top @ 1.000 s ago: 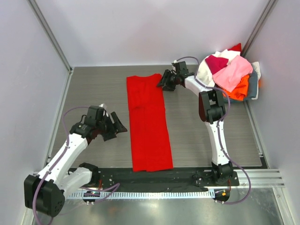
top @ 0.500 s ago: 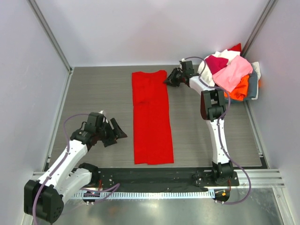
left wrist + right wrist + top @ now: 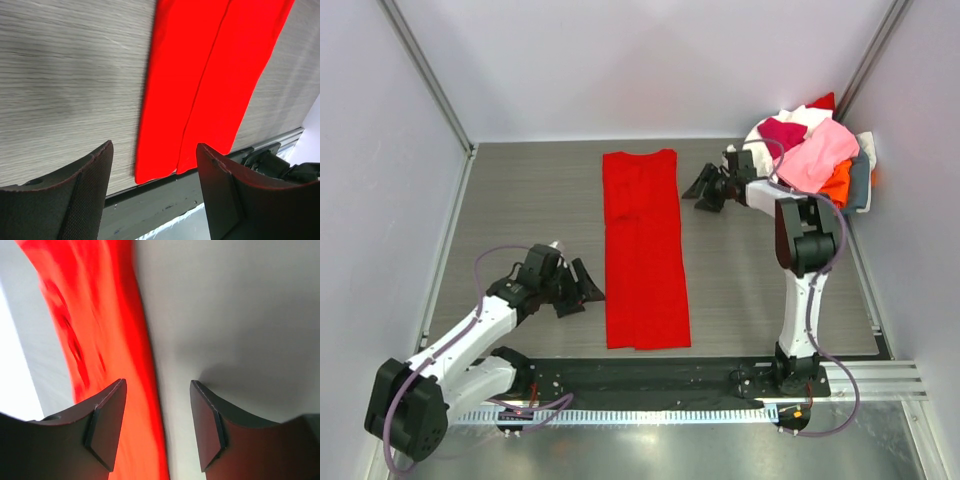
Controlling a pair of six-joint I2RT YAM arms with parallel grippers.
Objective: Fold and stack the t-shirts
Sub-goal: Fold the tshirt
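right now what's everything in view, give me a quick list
red t-shirt: one, bright red, folded into a long strip, centre of table
pile of t-shirts: one heap, pink, white, magenta, orange, red, far right corner
basket: one, grey, under the pile, mostly hidden
table: one, grey wood grain
left arm: one, white and black, left of the strip's near end, jaws open, empty
right arm: one, white and black, right of the strip's far end, jaws open, empty

Open table (image 3: 530,200) both sides of red t-shirt (image 3: 642,250), shirt pile (image 3: 812,152) crowding far-right corner
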